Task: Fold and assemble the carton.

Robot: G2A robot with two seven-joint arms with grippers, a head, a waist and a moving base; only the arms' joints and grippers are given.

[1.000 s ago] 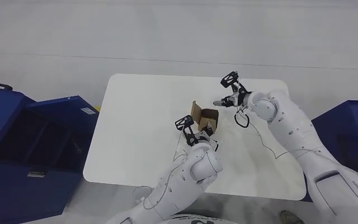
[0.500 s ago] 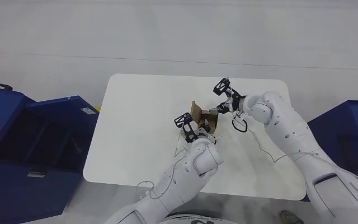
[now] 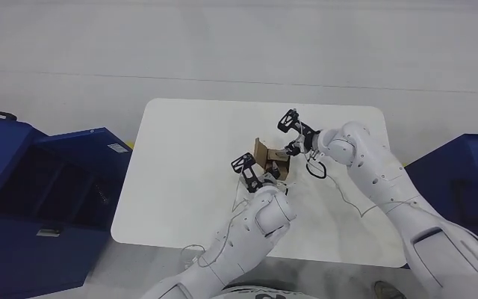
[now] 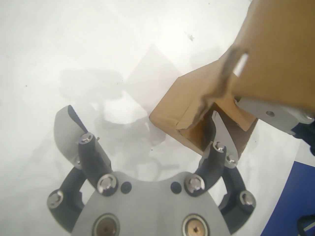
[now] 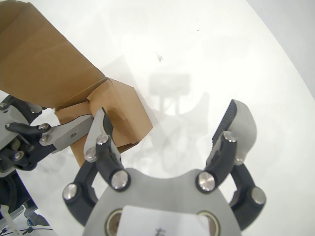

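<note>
Two grippers are set at one open end of the carton (image 3: 272,155), which lies just right of centre in the top view, near the middle of the white table (image 3: 187,149). L gripper (image 4: 145,128) is spread wide. One finger (image 4: 222,136) is poked into the carton's open end and the other hangs free over the table, so nothing is clamped. R gripper (image 5: 165,124) is likewise spread wide, w/ one finger (image 5: 97,126) laid against a small end flap and the other clear of the cardboard; nothing is held by it either.

Progress is judged approx. halfway. The box body is already squared up into a low shell w/ walls raised, and a big flap (image 5: 41,57) is stuck up at a slant. What is left, as judged: small end flaps to be pushed in & seated, then the big flap to be brought over and tucked. The carton's far end is in view from above.
</note>
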